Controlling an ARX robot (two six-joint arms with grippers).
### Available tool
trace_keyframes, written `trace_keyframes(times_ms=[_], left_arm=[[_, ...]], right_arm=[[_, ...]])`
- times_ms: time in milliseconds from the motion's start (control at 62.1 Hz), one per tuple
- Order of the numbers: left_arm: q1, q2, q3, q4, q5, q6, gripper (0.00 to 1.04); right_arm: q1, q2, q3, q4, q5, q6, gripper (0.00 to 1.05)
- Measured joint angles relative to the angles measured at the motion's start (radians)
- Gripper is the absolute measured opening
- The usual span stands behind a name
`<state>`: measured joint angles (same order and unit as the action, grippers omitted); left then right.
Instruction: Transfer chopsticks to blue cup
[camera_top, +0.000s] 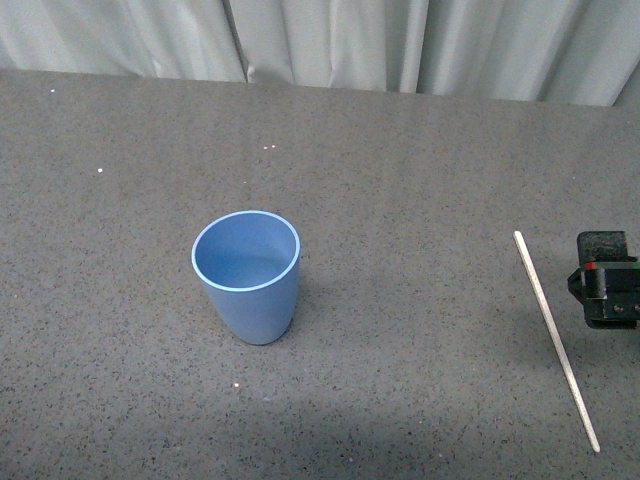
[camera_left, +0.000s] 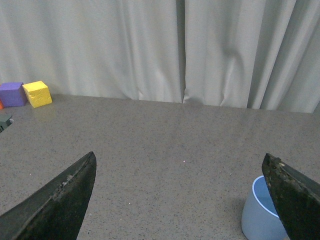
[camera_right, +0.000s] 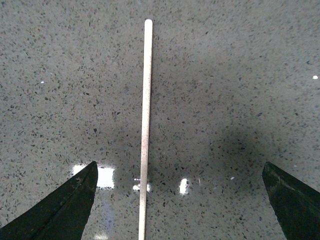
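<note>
The blue cup (camera_top: 247, 276) stands upright and empty on the grey table, left of centre in the front view. It also shows in the left wrist view (camera_left: 260, 212), partly behind one finger. The chopstick (camera_top: 556, 338) lies flat on the table at the right, pointing away from me. My right gripper (camera_top: 606, 280) is just right of it, only partly in view at the frame's edge. In the right wrist view the chopstick (camera_right: 145, 125) lies between the wide-open jaws, nearer one finger (camera_right: 60, 210). My left gripper (camera_left: 180, 200) is open and empty above the table.
A grey speckled table (camera_top: 400, 180) ends at a pale curtain (camera_top: 320, 40) at the back. A yellow block (camera_left: 37, 93) and a purple block (camera_left: 12, 93) sit near the curtain in the left wrist view.
</note>
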<state>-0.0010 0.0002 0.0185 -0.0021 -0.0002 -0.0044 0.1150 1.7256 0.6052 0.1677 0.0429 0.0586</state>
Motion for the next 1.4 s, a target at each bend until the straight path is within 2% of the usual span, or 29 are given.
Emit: trace_keyframes(times_ms=[257,692,772,885,1239,1303,1400], left_arm=[[0.0,0.0,0.0,0.0,0.0,0.0,0.98],[0.0,0.0,0.0,0.0,0.0,0.0,0.98],[0.0,0.0,0.0,0.0,0.0,0.0,0.98],[0.0,0.0,0.0,0.0,0.0,0.0,0.98],[0.0,0.0,0.0,0.0,0.0,0.0,0.98],[0.0,0.0,0.0,0.0,0.0,0.0,0.98],[0.0,0.0,0.0,0.0,0.0,0.0,0.98]], right_arm=[[0.014,0.171,0.133,-0.056,-0.025,0.057,0.95],[0.043,0.313,0.229,-0.133,-0.031,0.097,0.94],[0.048,0.33,0.237,-0.14,-0.024,0.1,0.84],[0.053,0.343,0.26,-0.155,-0.015,0.111,0.59],[0.056,0.349,0.277,-0.191,-0.01,0.125,0.07],[0.058,0.343,0.277,-0.194,-0.009,0.121,0.01],[0.063,0.323,0.261,-0.176,-0.027,0.122,0.01]])
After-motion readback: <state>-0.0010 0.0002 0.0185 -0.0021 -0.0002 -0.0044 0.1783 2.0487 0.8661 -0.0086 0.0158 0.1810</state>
